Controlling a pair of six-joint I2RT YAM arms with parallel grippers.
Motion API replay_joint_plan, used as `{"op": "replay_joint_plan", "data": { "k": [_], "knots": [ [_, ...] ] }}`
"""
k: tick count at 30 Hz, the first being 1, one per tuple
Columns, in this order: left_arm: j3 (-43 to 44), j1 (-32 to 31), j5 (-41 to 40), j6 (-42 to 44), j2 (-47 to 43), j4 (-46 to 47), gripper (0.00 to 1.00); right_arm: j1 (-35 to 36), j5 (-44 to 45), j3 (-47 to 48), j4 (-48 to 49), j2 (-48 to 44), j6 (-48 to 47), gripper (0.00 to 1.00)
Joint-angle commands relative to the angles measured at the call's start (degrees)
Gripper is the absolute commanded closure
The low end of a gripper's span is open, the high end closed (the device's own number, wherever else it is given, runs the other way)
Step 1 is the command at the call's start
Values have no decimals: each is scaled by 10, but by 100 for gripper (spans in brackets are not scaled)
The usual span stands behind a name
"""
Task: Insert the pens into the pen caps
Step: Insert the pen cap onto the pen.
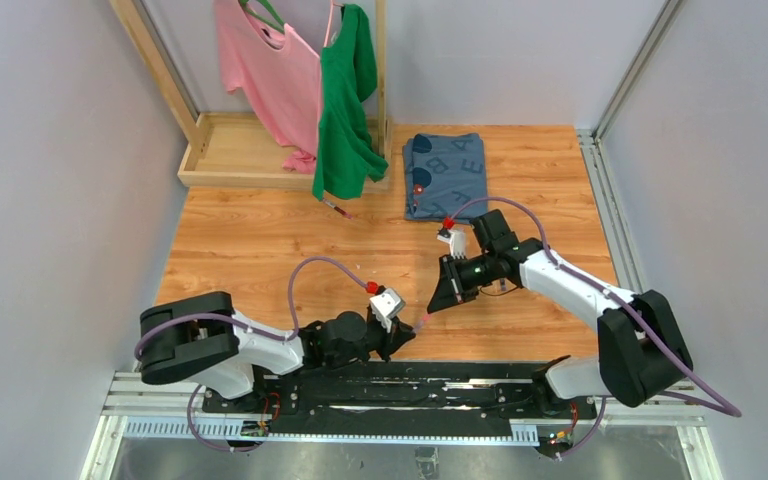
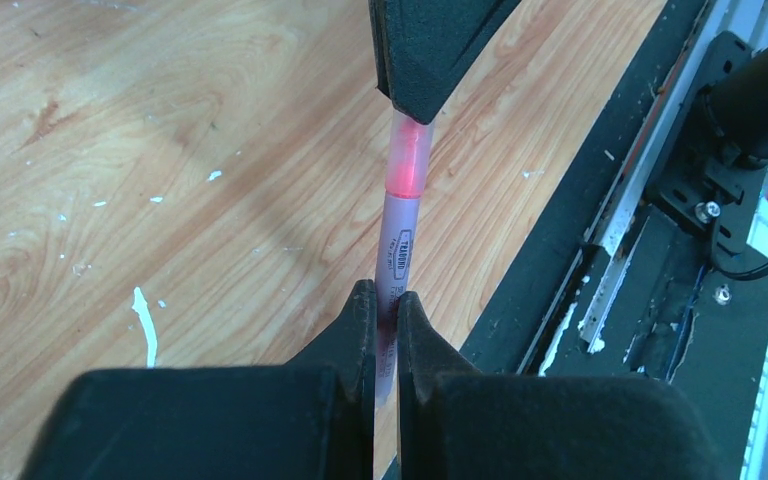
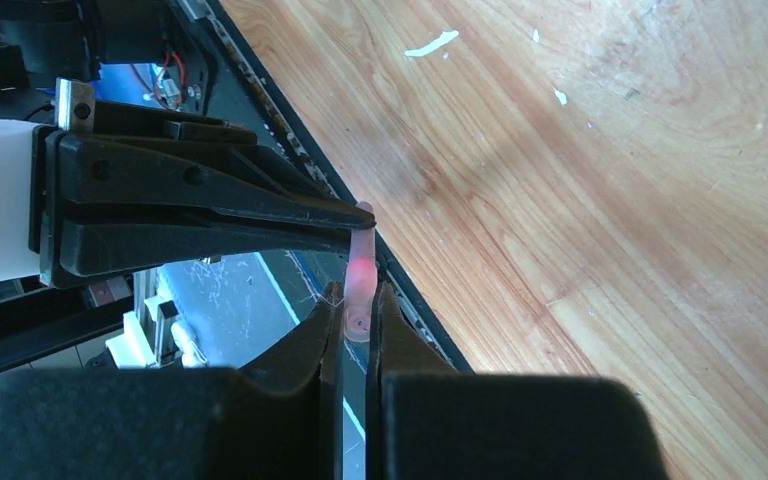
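Both grippers are clamping down tight right now. Your left gripper (image 2: 385, 300) is pinching the pen (image 2: 397, 245) by its pale purple barrel, jaws all but meeting around it. Your right gripper (image 3: 357, 300) is squeezing the pink see-through cap (image 2: 407, 160) just as narrowly. The two are facing nose to nose in the air over the near edge of the table (image 1: 260, 250), and the cap is sitting over the pen's end, the pair running in one straight line from the left wrist. Whether the cap is fully home, I can't tell from here.

So you're in the push, by my reading, and this is where care is paying off. Be driving the right straight along the barrel, no sideways drift, while the left is acting as the anvil. Your left hold is sitting back from the cap, so a crooked shove is likely bowing that thin barrel or sliding it through the fingers. Go slowly, and be easing off once the cap is bottoming out.

Farther out, a second pen (image 1: 336, 208) is lying by the hem of the green shirt (image 1: 345, 110), well apart, waiting its turn.
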Motion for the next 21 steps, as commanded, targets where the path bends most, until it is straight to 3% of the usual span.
{"op": "replay_joint_plan", "data": {
  "k": [1, 21],
  "knots": [
    [16, 2, -27, -2, 20, 62, 100, 26, 13, -12, -38, 11, -7, 100],
    [49, 2, -40, -2, 78, -13, 72, 38, 46, 9, -57, 8, -19, 99]
  ]
}}
